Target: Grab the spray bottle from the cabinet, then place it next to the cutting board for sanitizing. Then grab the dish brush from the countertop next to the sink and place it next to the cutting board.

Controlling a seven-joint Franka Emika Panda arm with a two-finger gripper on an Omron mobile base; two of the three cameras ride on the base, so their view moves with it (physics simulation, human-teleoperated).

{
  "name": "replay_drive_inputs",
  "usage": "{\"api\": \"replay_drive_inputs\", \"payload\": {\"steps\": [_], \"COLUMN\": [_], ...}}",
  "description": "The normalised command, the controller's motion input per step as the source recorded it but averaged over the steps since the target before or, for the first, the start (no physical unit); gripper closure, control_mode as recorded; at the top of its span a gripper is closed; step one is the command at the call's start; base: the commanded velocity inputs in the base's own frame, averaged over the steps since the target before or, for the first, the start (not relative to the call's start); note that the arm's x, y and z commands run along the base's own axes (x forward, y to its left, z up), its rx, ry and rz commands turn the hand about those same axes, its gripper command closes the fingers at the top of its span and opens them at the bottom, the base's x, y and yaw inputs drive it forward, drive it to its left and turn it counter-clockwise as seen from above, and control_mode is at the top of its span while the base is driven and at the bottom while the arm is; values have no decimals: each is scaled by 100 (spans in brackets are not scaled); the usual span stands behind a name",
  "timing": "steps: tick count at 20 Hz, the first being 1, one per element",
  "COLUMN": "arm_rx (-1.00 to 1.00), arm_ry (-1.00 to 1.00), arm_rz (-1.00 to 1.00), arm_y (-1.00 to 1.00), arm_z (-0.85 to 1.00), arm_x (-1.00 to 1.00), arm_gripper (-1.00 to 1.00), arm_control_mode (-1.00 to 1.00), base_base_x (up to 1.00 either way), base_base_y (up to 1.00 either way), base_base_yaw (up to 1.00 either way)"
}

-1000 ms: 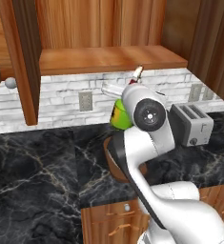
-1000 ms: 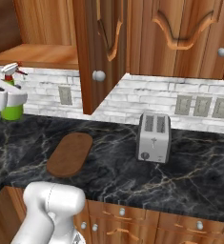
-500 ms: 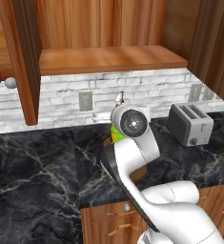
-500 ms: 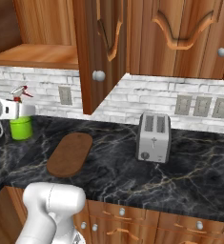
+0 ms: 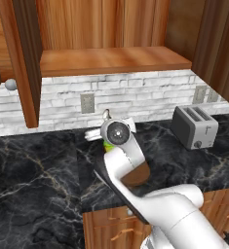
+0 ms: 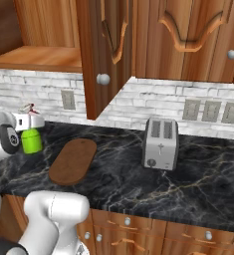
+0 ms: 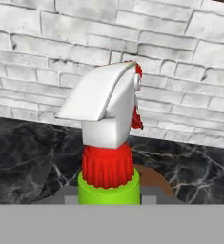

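Observation:
The green spray bottle (image 6: 31, 141) with its white-and-red nozzle (image 7: 106, 105) stands upright in my gripper (image 6: 22, 141), which is shut on its body. It hangs low over the black countertop (image 6: 118, 184), just left of the far end of the dark brown cutting board (image 6: 73, 160); I cannot tell whether its base touches the counter. From the left base view, my wrist covers most of the bottle (image 5: 107, 144) and much of the board (image 5: 136, 174). The cabinet (image 5: 111, 61) shelf above is bare. The dish brush is out of view.
A silver toaster (image 6: 161, 143) stands on the counter right of the board. The open cabinet door (image 6: 104, 55) hangs above the board's far side. Wall outlets (image 6: 67, 99) sit in the white brick backsplash behind.
The arm has come down and forward from shelf height, carrying the spray bottle to just above the counter beside the cutting board. The grip has stayed the same.

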Motion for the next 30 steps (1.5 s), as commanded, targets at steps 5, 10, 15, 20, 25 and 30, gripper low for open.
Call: {"api": "replay_drive_inputs", "payload": {"steps": [5,10,15,20,25,30], "arm_rx": [0,0,4,7,4,5], "arm_ry": [-10,-16,-7,-1,1,4], "arm_rz": [15,16,20,16,1,0], "arm_y": [23,16,10,9,0,11], "arm_z": [-52,-35,-29,-31,-28,-43], "arm_x": [48,42,45,42,28,29], "arm_gripper": [100,100,100,100,100,100], "arm_control_mode": [-100,-100,-100,-100,-100,-100], "base_base_x": [0,0,0,0,0,0], "base_base_y": [0,0,0,0,0,0], "base_base_yaw": [0,0,0,0,0,0]}}
